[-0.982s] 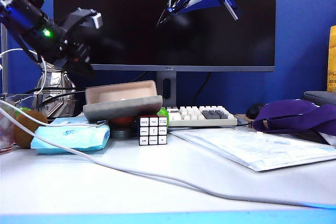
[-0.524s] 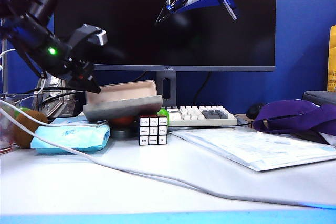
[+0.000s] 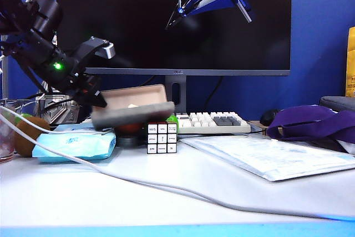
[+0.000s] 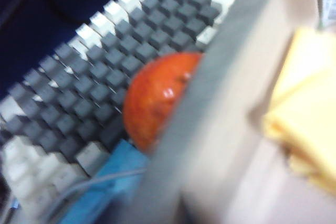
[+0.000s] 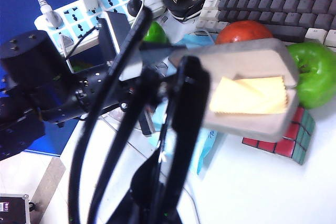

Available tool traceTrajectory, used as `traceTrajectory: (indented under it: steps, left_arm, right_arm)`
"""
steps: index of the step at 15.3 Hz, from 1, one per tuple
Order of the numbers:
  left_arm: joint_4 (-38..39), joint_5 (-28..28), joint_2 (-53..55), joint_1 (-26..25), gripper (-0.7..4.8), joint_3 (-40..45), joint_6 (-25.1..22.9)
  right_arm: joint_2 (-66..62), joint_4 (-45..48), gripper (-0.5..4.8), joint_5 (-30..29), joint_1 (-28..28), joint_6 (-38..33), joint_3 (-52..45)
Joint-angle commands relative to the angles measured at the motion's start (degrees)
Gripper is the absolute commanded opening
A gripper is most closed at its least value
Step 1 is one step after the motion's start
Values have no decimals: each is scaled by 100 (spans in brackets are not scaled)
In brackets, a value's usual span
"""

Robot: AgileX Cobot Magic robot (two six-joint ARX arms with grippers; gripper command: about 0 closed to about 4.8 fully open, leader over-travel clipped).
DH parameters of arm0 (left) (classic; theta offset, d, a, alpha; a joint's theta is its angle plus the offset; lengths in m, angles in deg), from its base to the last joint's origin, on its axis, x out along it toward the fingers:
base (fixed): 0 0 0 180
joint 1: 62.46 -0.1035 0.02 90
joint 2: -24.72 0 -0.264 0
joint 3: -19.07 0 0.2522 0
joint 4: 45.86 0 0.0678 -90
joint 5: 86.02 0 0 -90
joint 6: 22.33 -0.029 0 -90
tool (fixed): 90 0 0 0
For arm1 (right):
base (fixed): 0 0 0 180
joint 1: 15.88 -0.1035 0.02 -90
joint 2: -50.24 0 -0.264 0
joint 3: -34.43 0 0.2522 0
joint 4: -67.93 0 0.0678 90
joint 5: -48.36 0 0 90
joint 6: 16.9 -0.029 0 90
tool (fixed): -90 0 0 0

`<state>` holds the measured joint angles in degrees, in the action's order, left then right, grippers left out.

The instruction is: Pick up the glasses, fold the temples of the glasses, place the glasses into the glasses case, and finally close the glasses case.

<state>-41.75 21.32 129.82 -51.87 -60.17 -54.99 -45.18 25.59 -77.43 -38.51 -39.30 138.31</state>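
Left gripper (image 3: 99, 76) at the open glasses case (image 3: 132, 109), finger spread unclear, right gripper (image 3: 176, 15) at twelve o'clock, fingers apparently pinching the glasses (image 5: 157, 129)

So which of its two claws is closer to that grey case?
Left. The left gripper is right at the glasses case; the right gripper hangs high above it, holding the glasses.

Left gripper (image 3: 100, 76) low at left, right gripper (image 3: 177, 12) raised, clamped
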Motion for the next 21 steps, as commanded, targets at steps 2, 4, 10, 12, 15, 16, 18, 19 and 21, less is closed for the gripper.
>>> traceTrajectory:
  steps: [2, 4, 10, 12, 15, 16, 18, 19, 21]
  left_arm:
    - [-70, 96, -11, 11, 48, -11, 131]
    - [-74, 212, -13, 11, 7, -11, 181]
    - [-72, 608, -476, 11, -6, -11, 782]
    - [-46, 623, -706, 15, -6, -11, 1034]
    - [138, 820, -955, 201, -6, -11, 1388]
    - [214, 822, -1001, 304, -6, -11, 1403]
    - [527, 662, -1043, 710, -6, -11, 1405]
    - [686, 275, -1054, 953, -6, -11, 1408]
    - [925, -402, -1054, 1403, -6, -11, 1460]
  right_arm:
    - [50, 48, -5, -35, 2, 55, 20]
    - [50, 48, -5, -17, 2, 166, 20]
    - [61, -4, -5, -13, 199, 337, 22]
    - [98, -125, -5, -15, 341, 343, 22]
    - [247, -592, -5, -20, 599, 505, 22]
    - [282, -831, -5, -9, 638, 459, 22]
    - [372, -1488, -5, -42, 638, 442, 22]
    - [400, -1676, -5, -72, 636, 442, 22]
    - [433, -2009, -5, -186, 636, 315, 22]
